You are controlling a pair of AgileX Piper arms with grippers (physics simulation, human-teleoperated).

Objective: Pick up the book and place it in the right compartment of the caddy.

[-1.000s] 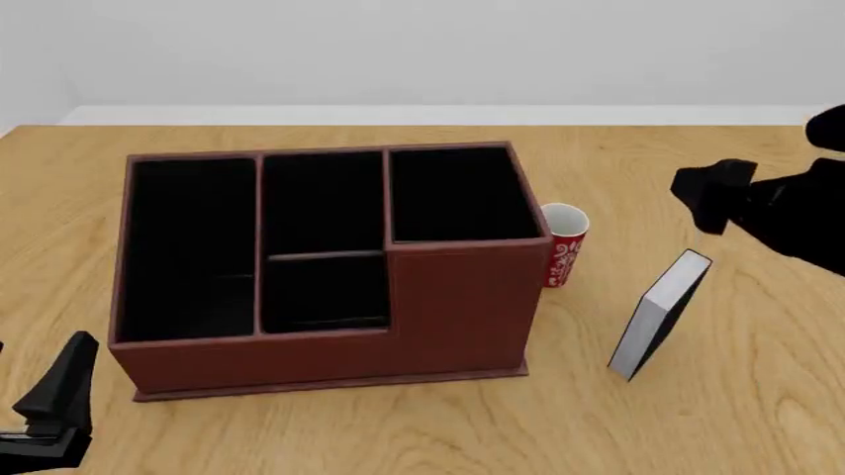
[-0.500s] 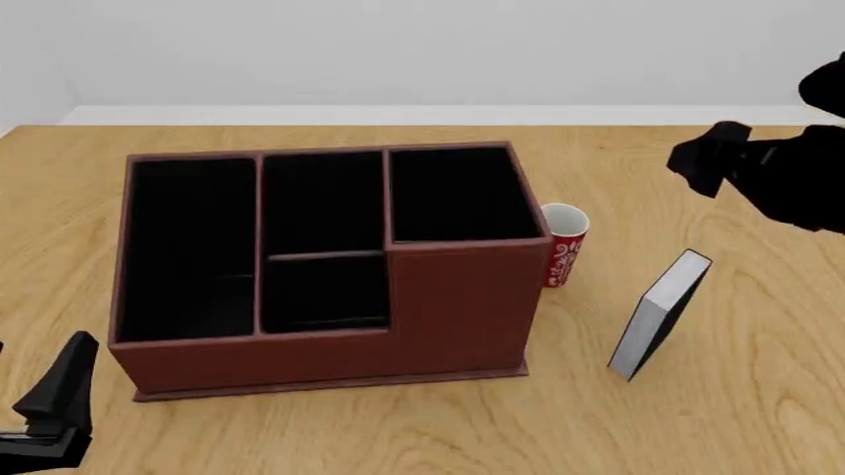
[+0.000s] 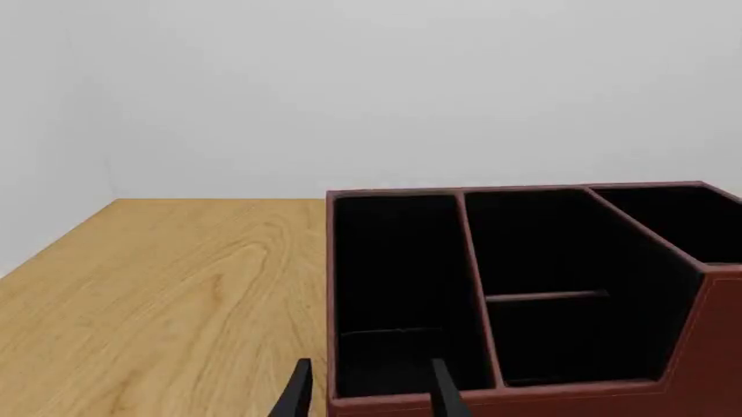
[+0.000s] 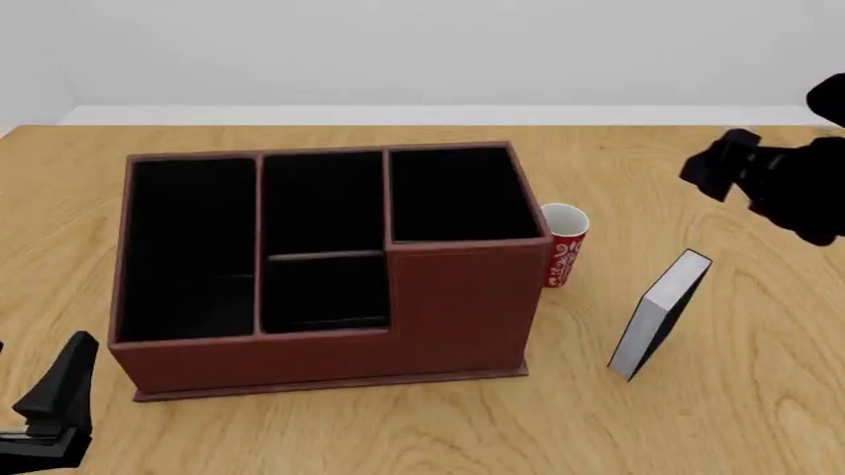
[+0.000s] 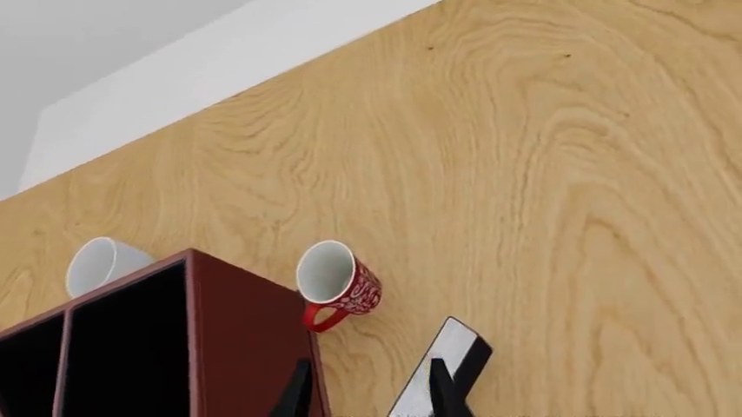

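The black book (image 4: 660, 315) with white page edges stands upright and leaning on the table, right of the caddy (image 4: 449, 307). The caddy's right compartment (image 4: 456, 193) is black inside and holds nothing. My right gripper (image 4: 715, 170) hovers open above and beyond the book, apart from it. In the right wrist view the book (image 5: 450, 365) shows just past the open gripper (image 5: 368, 395), beside the caddy (image 5: 243, 347). My left gripper (image 4: 53, 401) rests open at the caddy's front left corner. Its wrist view shows the caddy (image 3: 696, 347) and the gripper (image 3: 368, 395).
A small red-and-white cup (image 4: 564, 244) stands between the caddy's right wall and the book, also seen as the cup (image 5: 339, 285) from the right wrist. A white cup-like object (image 5: 99, 263) shows beyond the caddy. Bare wooden table (image 4: 739, 396) surrounds the book.
My right gripper rose and moved farther back, then shifted slightly right. The book, cup, caddy and left gripper have not moved.
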